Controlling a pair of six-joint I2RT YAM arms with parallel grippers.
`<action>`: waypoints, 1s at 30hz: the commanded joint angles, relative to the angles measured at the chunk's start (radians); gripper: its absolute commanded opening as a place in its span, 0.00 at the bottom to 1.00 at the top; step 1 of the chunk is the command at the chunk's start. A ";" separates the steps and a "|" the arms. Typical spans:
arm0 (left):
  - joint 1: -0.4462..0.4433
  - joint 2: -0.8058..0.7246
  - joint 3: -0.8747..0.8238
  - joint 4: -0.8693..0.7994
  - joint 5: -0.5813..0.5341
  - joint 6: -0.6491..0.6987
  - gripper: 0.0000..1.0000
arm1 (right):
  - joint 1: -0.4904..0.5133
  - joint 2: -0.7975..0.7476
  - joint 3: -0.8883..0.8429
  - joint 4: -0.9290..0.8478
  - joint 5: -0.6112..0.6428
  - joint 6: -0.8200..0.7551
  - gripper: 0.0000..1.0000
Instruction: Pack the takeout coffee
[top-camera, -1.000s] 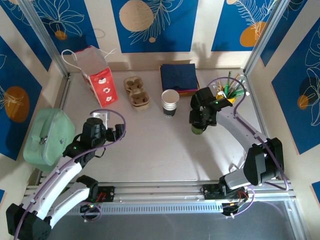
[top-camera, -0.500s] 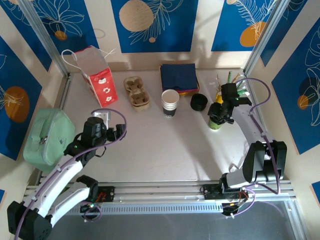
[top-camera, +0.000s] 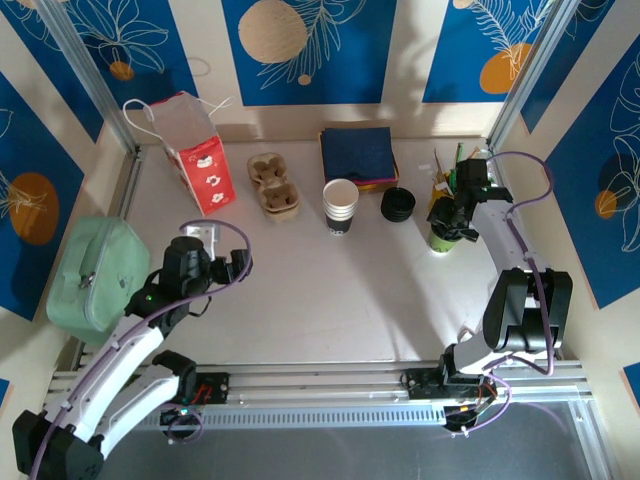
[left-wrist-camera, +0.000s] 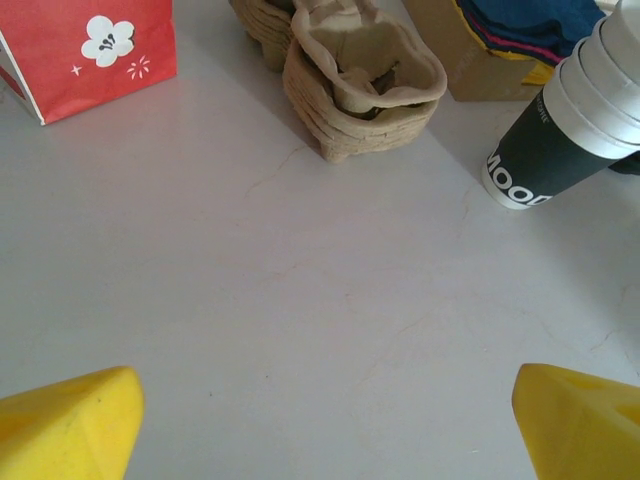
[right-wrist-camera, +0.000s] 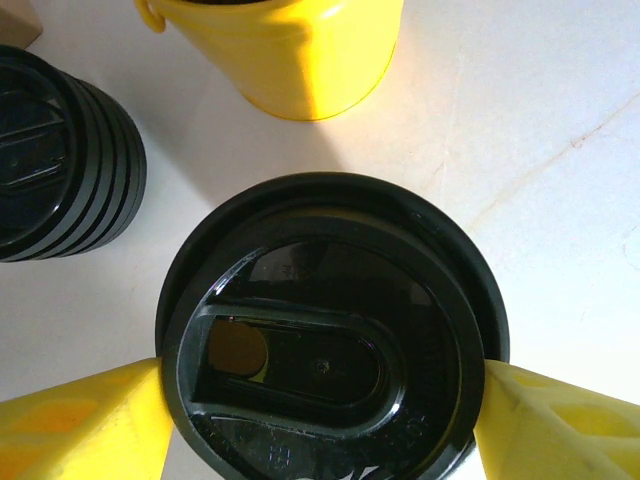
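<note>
Sitting at the right side of the table, the takeout coffee is clasped at its black lid by the right gripper, near a yellow pot and a stack of black lids. The left gripper hangs spread wide, holding nothing.

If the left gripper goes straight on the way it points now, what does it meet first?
Probably the bare table, because the open left gripper tilts downward; beyond lies the stack of brown cup carriers. Depth is unclear.
</note>
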 joint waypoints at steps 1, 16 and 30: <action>0.014 -0.025 -0.011 -0.010 0.009 -0.013 0.95 | -0.018 0.010 0.031 0.004 -0.006 0.004 0.75; 0.015 -0.056 0.004 -0.039 0.009 -0.016 0.95 | -0.049 -0.007 0.087 -0.048 -0.036 -0.001 0.85; 0.015 0.044 0.087 -0.010 0.086 -0.028 0.95 | -0.021 -0.229 0.128 -0.100 -0.243 -0.033 0.84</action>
